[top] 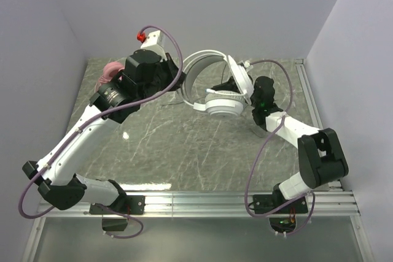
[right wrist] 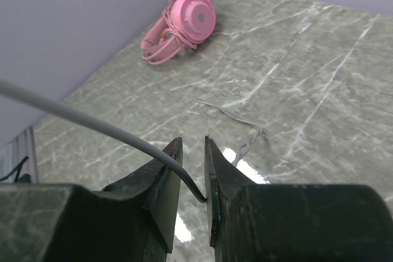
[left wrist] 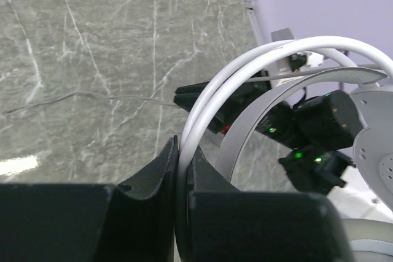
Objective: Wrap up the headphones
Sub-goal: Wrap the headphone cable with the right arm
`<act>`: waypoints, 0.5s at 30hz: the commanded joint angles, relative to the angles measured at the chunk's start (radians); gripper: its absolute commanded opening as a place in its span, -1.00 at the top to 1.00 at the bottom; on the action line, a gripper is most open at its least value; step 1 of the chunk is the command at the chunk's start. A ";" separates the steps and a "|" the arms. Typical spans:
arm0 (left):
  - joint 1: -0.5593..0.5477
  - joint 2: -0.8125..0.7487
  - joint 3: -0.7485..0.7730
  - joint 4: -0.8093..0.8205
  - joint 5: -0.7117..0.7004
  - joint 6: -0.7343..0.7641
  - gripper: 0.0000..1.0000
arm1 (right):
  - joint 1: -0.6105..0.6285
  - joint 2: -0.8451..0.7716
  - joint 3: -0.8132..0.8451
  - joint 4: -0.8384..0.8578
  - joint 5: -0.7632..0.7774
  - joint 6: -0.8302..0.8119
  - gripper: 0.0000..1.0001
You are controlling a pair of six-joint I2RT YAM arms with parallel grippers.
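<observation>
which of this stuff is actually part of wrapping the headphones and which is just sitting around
Part of the job:
- white headphones, headband pinched in the left gripper
- their thin grey cable, running between the right gripper's open jaws

Not part of it:
- pink headphones, by the far wall
- marble-look table
- metal rail

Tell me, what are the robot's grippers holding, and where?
The left gripper pinches the white headphones by the headband. The right gripper is slightly open, with the thin cable passing loosely between its jaws, not clamped.
</observation>
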 commanded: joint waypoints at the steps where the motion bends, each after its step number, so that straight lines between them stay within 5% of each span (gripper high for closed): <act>1: 0.008 -0.004 0.086 0.110 0.034 -0.114 0.99 | 0.003 0.034 -0.015 0.170 -0.034 0.075 0.44; 15: 0.019 0.073 0.149 0.252 -0.098 -0.312 0.99 | 0.128 0.129 -0.052 0.358 0.010 0.172 0.48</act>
